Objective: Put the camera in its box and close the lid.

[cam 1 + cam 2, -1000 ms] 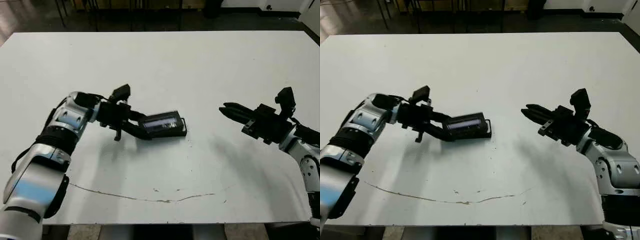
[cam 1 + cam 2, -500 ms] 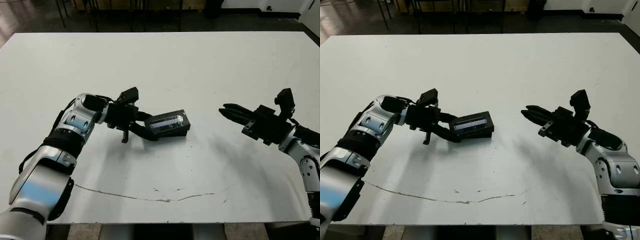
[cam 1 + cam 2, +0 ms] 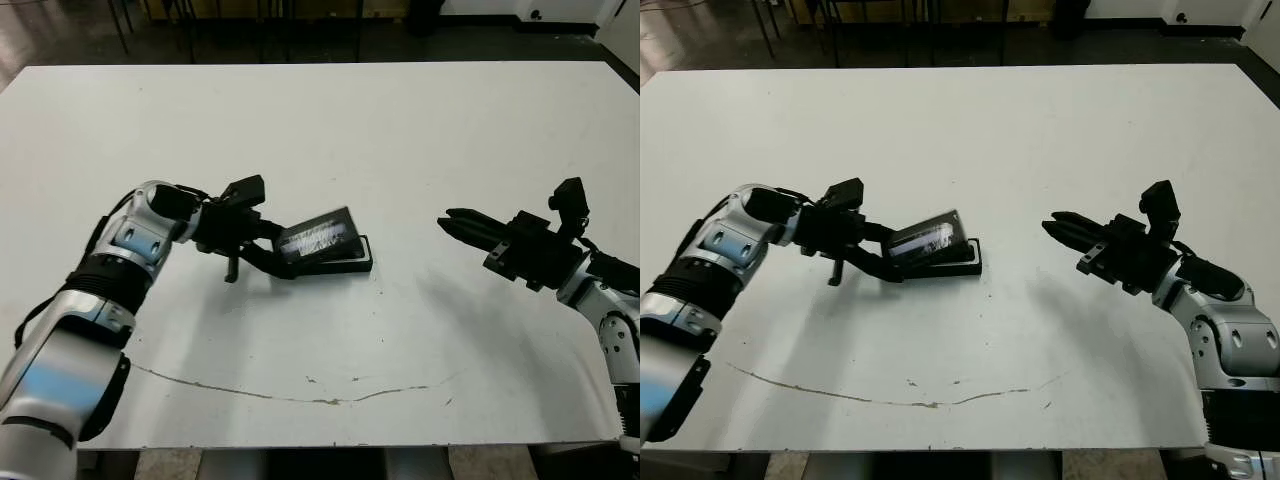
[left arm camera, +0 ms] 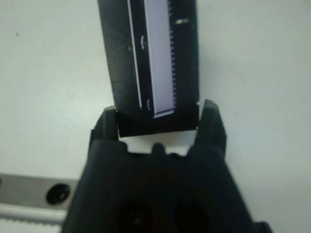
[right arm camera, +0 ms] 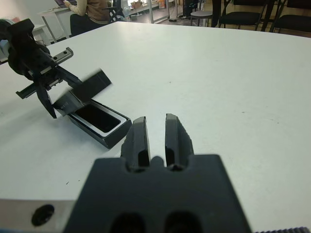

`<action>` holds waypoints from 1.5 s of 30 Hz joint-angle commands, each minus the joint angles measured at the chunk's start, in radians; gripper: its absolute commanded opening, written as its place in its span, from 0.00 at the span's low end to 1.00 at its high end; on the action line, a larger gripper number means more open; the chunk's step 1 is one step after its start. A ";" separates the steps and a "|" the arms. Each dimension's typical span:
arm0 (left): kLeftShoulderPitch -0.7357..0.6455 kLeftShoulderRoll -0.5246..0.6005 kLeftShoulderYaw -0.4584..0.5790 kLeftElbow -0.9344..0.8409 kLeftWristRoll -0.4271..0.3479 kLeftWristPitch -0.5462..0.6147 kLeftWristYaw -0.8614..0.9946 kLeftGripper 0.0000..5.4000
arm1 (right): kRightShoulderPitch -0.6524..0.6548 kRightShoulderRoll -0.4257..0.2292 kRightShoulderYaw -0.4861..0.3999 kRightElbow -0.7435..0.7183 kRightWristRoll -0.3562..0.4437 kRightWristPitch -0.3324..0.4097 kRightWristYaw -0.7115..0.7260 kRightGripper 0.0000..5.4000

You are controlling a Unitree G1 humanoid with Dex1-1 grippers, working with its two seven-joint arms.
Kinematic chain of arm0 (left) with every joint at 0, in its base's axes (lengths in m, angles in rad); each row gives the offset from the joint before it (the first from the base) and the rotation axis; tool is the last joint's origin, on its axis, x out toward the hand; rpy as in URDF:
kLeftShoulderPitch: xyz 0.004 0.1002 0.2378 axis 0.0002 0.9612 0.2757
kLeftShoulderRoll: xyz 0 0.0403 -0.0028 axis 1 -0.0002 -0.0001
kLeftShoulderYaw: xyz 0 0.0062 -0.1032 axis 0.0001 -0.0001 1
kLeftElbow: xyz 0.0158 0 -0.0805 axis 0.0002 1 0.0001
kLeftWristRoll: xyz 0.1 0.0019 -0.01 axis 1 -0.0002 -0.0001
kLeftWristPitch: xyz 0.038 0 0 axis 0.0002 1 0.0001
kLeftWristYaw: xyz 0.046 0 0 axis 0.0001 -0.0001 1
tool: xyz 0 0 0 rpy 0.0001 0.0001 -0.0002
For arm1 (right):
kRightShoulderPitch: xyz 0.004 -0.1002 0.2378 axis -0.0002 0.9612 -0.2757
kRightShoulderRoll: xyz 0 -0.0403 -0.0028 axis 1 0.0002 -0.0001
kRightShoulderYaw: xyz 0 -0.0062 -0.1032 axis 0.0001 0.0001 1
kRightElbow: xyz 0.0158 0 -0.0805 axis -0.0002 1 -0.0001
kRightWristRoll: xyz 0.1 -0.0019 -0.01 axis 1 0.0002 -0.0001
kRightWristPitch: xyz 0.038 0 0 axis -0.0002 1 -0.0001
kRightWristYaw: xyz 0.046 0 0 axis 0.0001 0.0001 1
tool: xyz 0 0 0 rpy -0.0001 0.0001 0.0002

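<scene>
My left gripper [image 3: 280, 252] is shut on the near end of the lid [image 3: 318, 237], a flat black cover with a printed picture on top. The lid tilts up at its far end over the box [image 3: 352, 265], a shallow black tray left of the table's middle. The left wrist view shows the lid [image 4: 155, 68] clamped between both fingers [image 4: 212, 121]. From the right wrist view the box [image 5: 115, 131] is uncovered and its inside looks dark; I cannot make out the camera there. My right gripper [image 3: 448, 219] hovers shut and holds nothing, well to the right of the box.
A thin brown crack line [image 3: 300, 396] runs across the table near its front edge. Beyond the far edge of the table stand chairs [image 5: 243, 14], and a person [image 5: 90, 7] sits there.
The left gripper pushed the lid right over the box, then drew back left and tipped the lid's far end up, uncovering the box. The right arm has not moved.
</scene>
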 commanded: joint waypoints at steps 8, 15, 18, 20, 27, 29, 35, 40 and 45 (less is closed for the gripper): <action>-0.113 0.003 -0.028 0.180 0.084 -0.019 -0.029 0.11 | 0.009 0.000 0.008 0.016 0.003 0.008 0.011 0.00; -0.153 -0.043 -0.055 0.267 0.122 -0.041 -0.051 0.11 | 0.015 0.004 0.015 0.036 -0.023 -0.074 0.032 0.00; -0.166 -0.064 -0.055 0.290 0.128 -0.052 -0.057 0.11 | 0.014 0.004 0.017 0.040 -0.019 -0.074 0.034 0.00; -0.172 -0.073 -0.050 0.302 0.125 -0.054 -0.063 0.11 | 0.015 0.003 0.017 0.038 -0.019 -0.073 0.030 0.00; -0.183 -0.092 -0.048 0.315 0.122 -0.032 -0.119 0.11 | 0.022 0.002 0.016 0.033 -0.015 -0.066 0.025 0.00; -0.184 -0.095 -0.050 0.314 0.124 -0.030 -0.132 0.11 | 0.022 0.002 0.016 0.034 -0.016 -0.066 0.025 0.00; -0.181 -0.105 -0.040 0.310 0.112 -0.024 -0.182 0.11 | 0.020 0.000 0.018 0.043 -0.018 -0.067 0.027 0.00; -0.174 -0.108 -0.046 0.305 0.119 -0.021 -0.186 0.11 | 0.020 0.004 0.017 0.050 -0.015 -0.073 0.032 0.00; -0.172 -0.114 -0.056 0.300 0.130 -0.015 -0.173 0.11 | 0.019 0.004 0.018 0.055 -0.015 -0.079 0.036 0.00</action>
